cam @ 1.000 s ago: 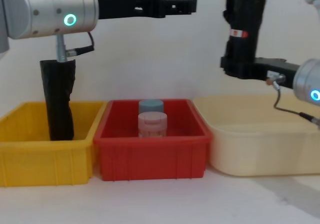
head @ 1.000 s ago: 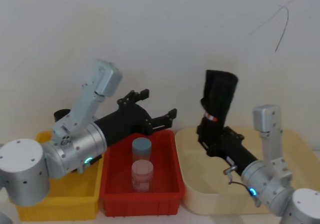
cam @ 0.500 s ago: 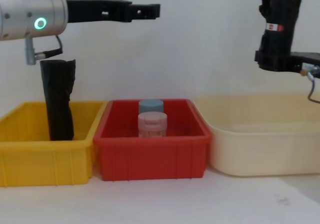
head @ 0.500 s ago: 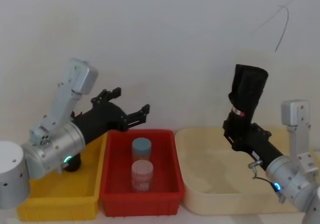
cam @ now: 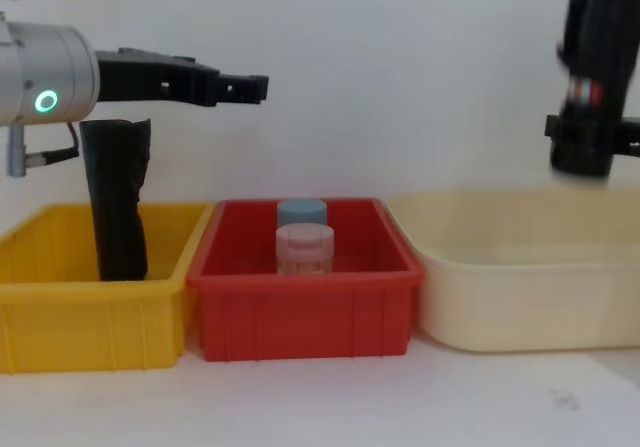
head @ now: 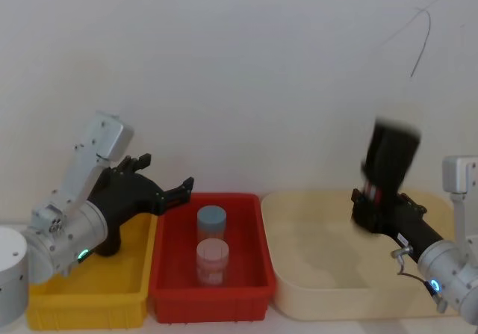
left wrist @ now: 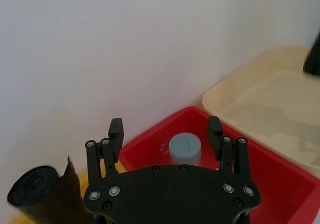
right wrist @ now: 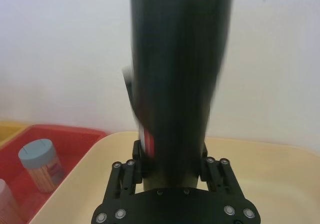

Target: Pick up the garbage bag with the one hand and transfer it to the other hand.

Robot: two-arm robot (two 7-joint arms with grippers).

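Handover looks done: right gripper (head: 371, 208) just opened, letting go of garbage bag (head: 391, 158), roughly upright above beige bin (head: 321, 304) at right. Left gripper (head: 166, 173) wide open, empty, above yellow bin (head: 89, 304)/red bin (head: 209, 304) edge. Prob. second black roll in yellow bin still left.

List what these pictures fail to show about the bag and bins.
- Garbage bag, just let go by the right gripper: motion-blurred in the right wrist view, label unreadable; top cut by the chest view's upper edge.
- Second black roll: base hidden behind the yellow bin wall, chest view.
- Blue-lidded jar: body hidden by the front jar, chest view.
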